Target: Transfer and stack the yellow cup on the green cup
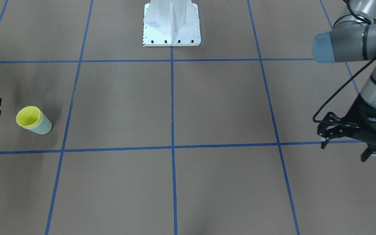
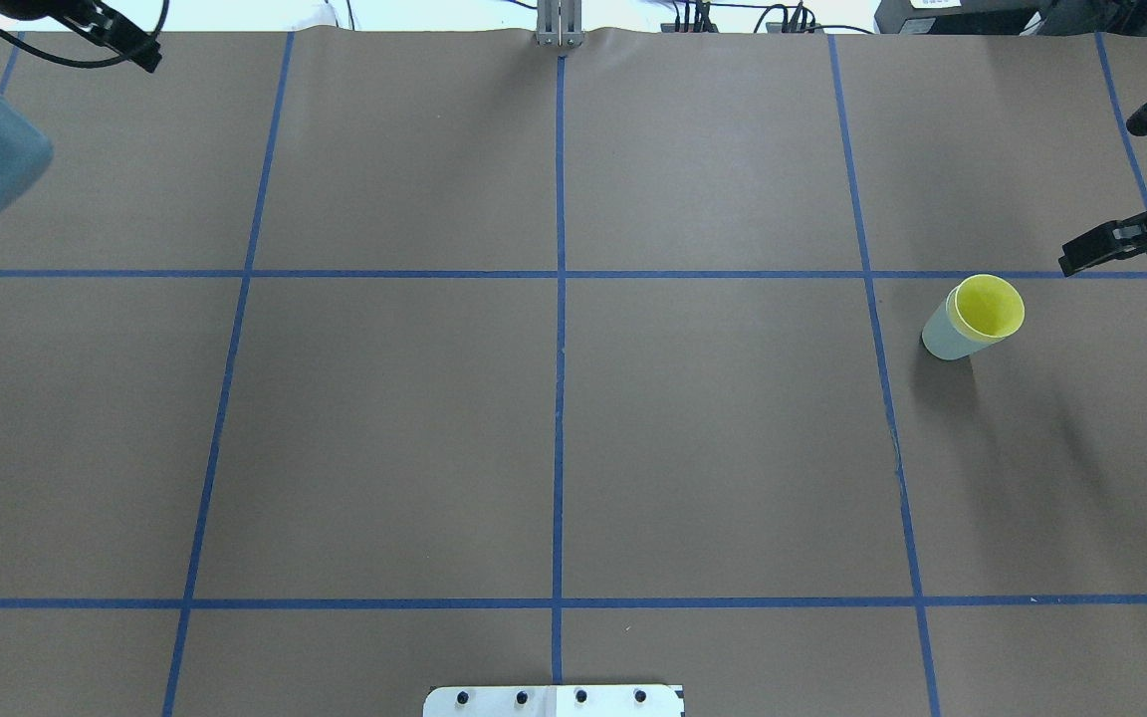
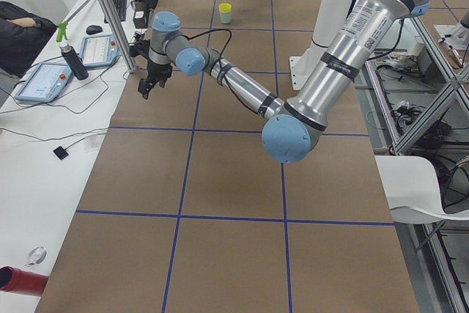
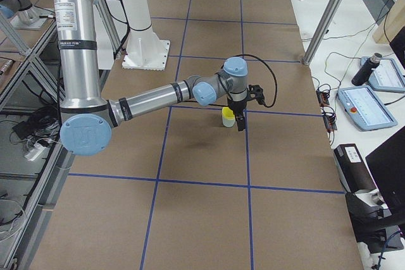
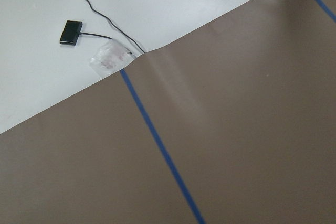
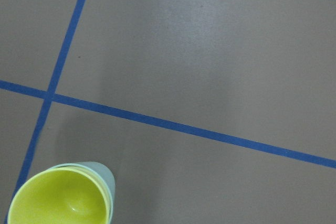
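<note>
The yellow cup (image 1: 28, 117) sits nested inside the green cup (image 1: 43, 126), upright on the brown table on the robot's right side. The overhead view shows the yellow cup (image 2: 989, 305) and the green cup's wall (image 2: 942, 341) below its rim. The right wrist view shows both at its lower left, yellow (image 6: 60, 200) inside green (image 6: 103, 174). My right gripper (image 2: 1106, 194) is open and empty, just beyond the stack, not touching it. My left gripper (image 1: 344, 151) is open and empty, far off at the table's left end.
The white robot base (image 1: 171, 24) stands at mid-table on the robot's side. Blue tape lines grid the brown surface. Past the far left table edge lie cables and a small black device (image 5: 70, 31). A side bench holds tablets and a bottle (image 3: 69, 60).
</note>
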Motion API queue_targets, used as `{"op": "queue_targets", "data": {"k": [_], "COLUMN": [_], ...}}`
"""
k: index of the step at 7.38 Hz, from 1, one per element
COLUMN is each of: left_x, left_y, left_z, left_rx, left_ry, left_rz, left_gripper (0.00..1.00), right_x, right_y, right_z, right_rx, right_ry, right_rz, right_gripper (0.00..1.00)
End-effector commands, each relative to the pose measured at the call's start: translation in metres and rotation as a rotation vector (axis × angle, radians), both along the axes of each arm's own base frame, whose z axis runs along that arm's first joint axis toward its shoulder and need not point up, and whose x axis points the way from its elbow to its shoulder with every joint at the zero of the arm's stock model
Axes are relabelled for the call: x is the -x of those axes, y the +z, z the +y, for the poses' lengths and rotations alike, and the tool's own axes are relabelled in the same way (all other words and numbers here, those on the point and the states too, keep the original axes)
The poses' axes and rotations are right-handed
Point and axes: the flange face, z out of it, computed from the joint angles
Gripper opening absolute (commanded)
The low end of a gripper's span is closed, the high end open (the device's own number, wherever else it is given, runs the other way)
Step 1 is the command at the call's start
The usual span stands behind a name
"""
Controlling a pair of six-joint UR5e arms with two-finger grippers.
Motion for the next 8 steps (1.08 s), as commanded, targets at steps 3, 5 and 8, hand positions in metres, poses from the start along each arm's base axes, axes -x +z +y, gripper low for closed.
{"op": "queue_targets", "data": {"k": [3,5,8], "left_x": [0.178,0.229,0.243], "left_y": [0.16,0.232,0.293], "left_z": [0.018,0.035,0.079], "left_rx": [0.119,0.254,0.246], "left_ry": [0.064,0.007,-0.008], "left_rz": [-0.015,0.058,0.071], "left_gripper": [1.0,1.0,1.0], "right_x": [-0.092,-0.144,-0.176], "right_y": [0.017,0.032,0.061], "right_z": [-0.01,0.003,0.03], "right_rx": [0.011,0.09,0.163], "right_ry": [0.056,0.061,0.115], "right_rz": [0.006,-0.064,-0.1], "right_gripper": [1.0,1.0,1.0]}}
